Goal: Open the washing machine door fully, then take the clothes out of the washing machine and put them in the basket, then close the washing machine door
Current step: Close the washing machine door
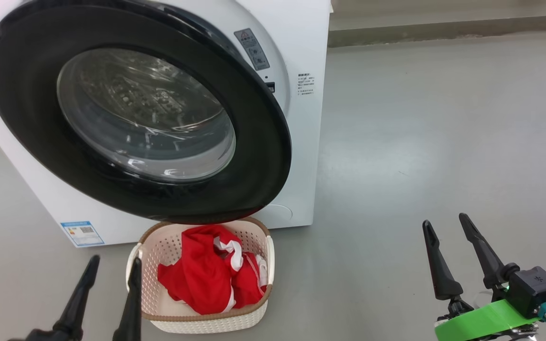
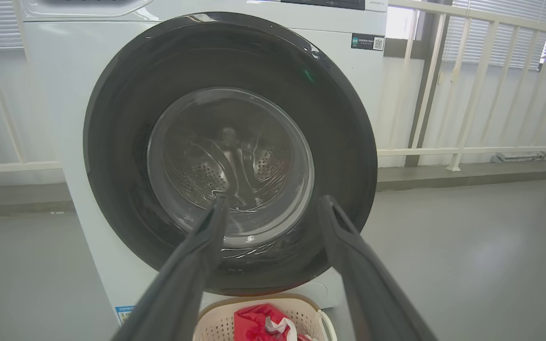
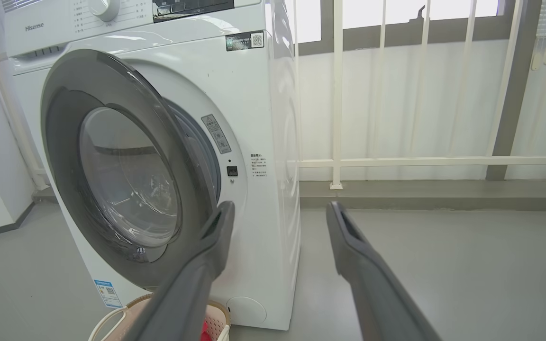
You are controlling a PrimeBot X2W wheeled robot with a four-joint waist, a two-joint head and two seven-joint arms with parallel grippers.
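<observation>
The washing machine stands at the left, big and white. Its round black-rimmed door is ajar, swung out from the front with a gap at its right edge. The steel drum shows through the door glass. Below the door stands the cream basket with the red clothes lying in it. My left gripper is open and empty just left of the basket, pointing at the door. My right gripper is open and empty over the floor, well right of the machine.
Bare grey floor stretches right of the machine. A white railing on a low kerb runs behind. A blue label sits on the machine's lower front. The door's lower rim overhangs the basket's back end.
</observation>
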